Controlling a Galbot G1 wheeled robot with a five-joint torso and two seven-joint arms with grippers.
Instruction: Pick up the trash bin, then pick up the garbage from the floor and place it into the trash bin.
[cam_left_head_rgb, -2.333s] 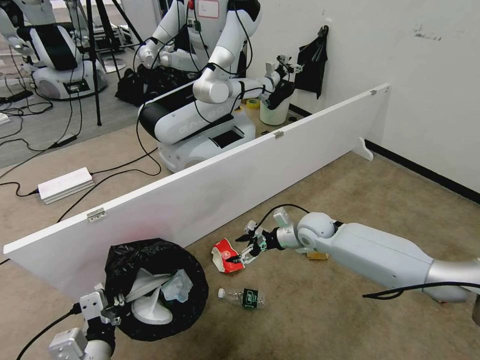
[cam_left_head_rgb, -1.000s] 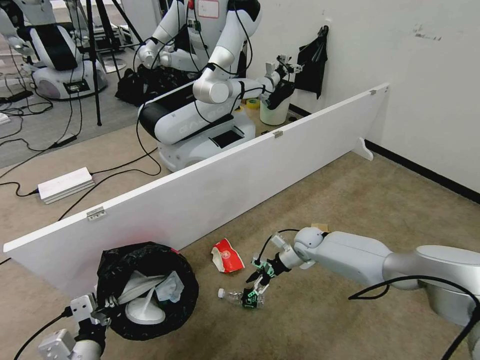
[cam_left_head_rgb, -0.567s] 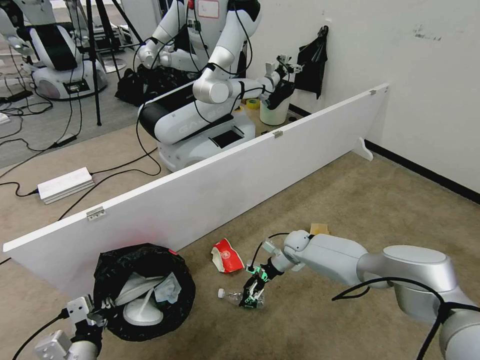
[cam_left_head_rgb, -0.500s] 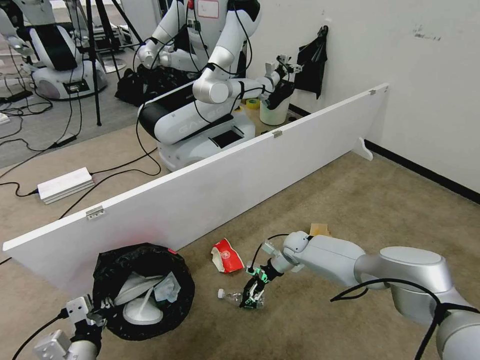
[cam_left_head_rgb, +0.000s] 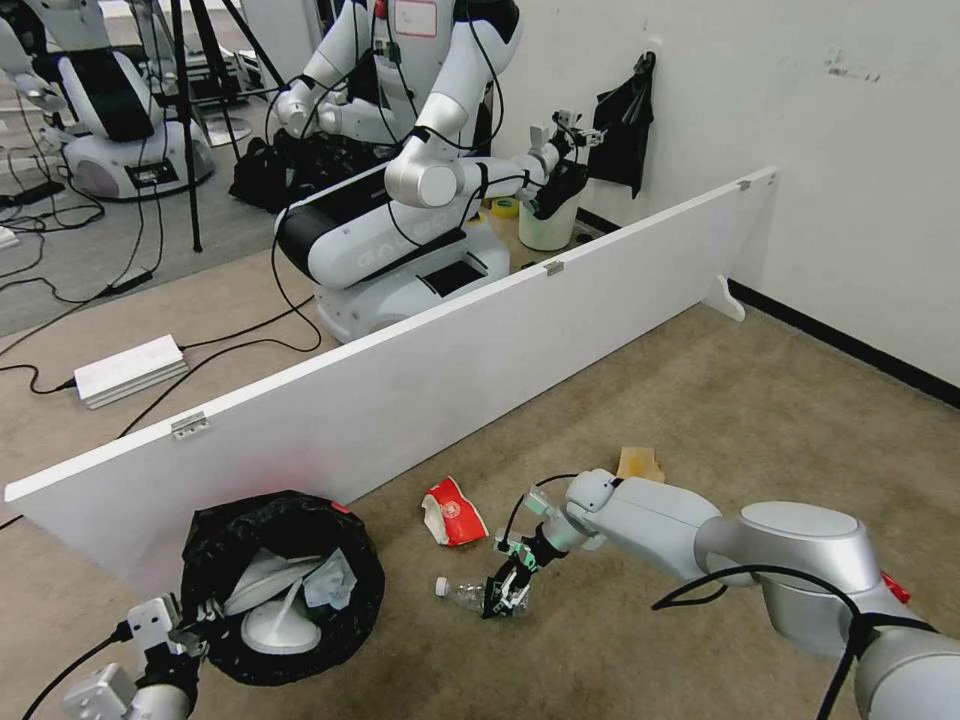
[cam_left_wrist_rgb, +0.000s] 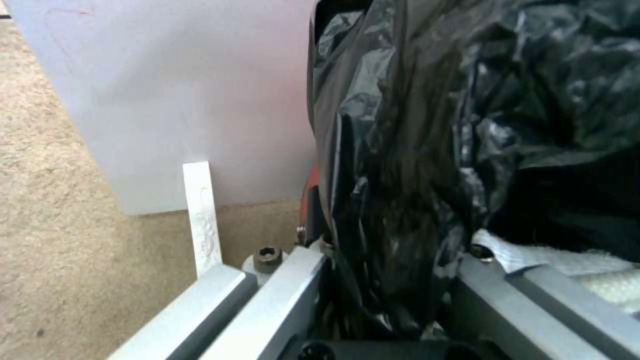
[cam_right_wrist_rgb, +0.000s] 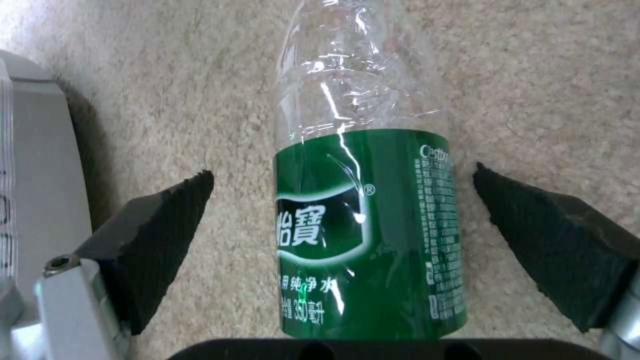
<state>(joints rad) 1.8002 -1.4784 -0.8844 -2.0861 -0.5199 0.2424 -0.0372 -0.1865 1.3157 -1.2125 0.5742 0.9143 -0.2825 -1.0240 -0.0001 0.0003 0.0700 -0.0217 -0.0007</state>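
Straddling the bottle (cam_right_wrist_rgb: 365, 220), right end effector (cam_right_wrist_rgb: 343, 240) spread; cup (cam_left_head_rgb: 452, 512) near.

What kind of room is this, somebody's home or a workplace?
Most likely a robotics lab or test room, not a home: other white robots stand behind a low white partition board, cables trail over the carpet, and tripods stand nearby.

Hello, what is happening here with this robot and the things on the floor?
The robot is collecting litter. Its left gripper is clamped on the rim of the trash bin, which has white items inside. Its right gripper is open, low over the carpet, with the green-labelled bottle lying between its fingers, not yet gripped. A red-white paper cup lies on the floor nearby.
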